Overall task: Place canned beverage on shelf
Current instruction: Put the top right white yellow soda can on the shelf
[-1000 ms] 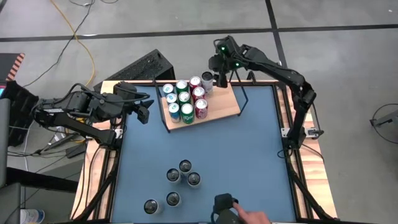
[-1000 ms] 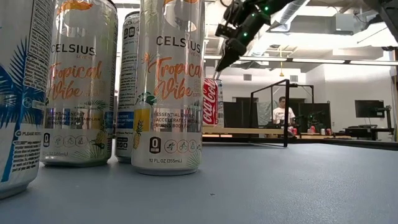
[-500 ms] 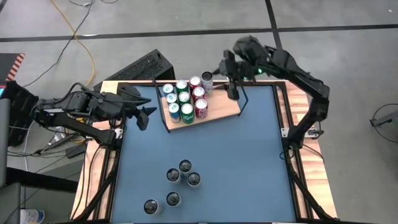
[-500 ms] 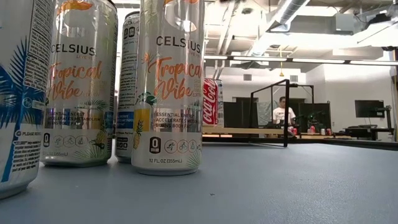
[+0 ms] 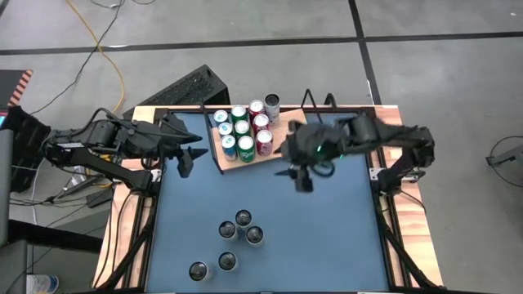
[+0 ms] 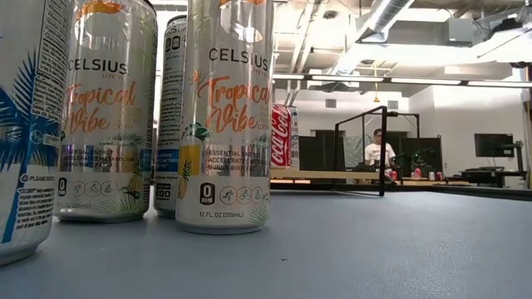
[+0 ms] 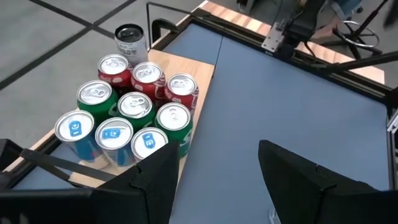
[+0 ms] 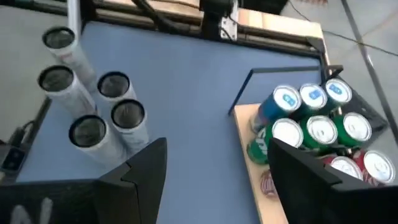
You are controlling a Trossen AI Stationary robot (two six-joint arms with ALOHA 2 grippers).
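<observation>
The right claw (image 5: 299,177) hangs over the middle of the blue surface (image 5: 343,229), a little to the right. Its two fingers stand apart with nothing between them. My guess is that it should fetch another can now. To do that well, it should go down to the group of five tall cans (image 5: 243,231) at the bottom middle of the high view. They stand very close together, so it is best to take one from the outside of the bunch. The single can (image 5: 198,270) at the lower left looks easiest. The fingers should come down on both sides of it, low enough to grip the body, without bumping the can beside it.

The left claw (image 5: 187,155) waits at the left edge of the surface, open and empty too.

The shelf (image 5: 296,139) is a light wooden board with a thin black wire frame. It lies in the upper middle of the high view. Ten cans (image 5: 245,131) stand packed on its left end: blue, green, red and one grey. The right end is bare, so the next can fits there.
</observation>
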